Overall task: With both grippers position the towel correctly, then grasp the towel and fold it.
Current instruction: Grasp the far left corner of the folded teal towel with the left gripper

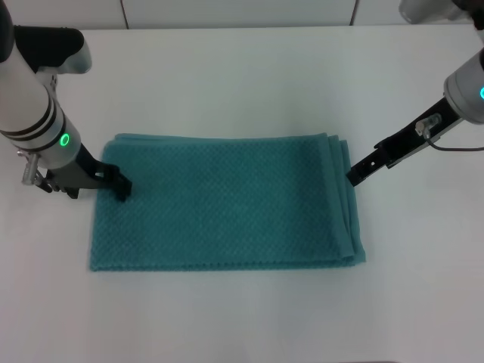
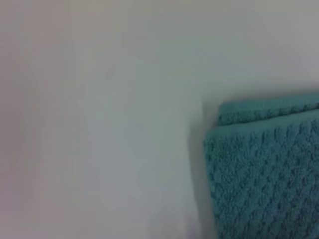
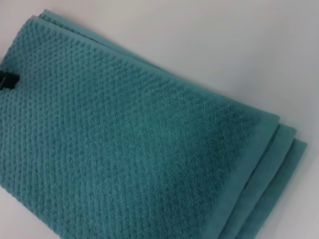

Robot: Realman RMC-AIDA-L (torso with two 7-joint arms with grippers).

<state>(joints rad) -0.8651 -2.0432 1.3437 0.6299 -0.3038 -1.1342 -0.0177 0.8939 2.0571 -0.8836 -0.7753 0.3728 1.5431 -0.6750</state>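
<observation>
Fingers of the left black claw gripper [image 1: 121, 189] press on the left edge of the folded teal waffle-weave towel [image 1: 227, 204] — open or closed, I cannot tell. Right black claw gripper [image 1: 354, 178] looks closed, at the layered right edge — white table [image 1: 242, 68] beyond.

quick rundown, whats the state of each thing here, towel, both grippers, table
towel: lying flat on the table, folded in layers, stacked edges stepped along its right side
left gripper: down at the towel's left edge, tips on or just over the cloth
right gripper: low beside the towel's right edge, at the layered side, nothing lifted
table: white, towel resting on it
</observation>
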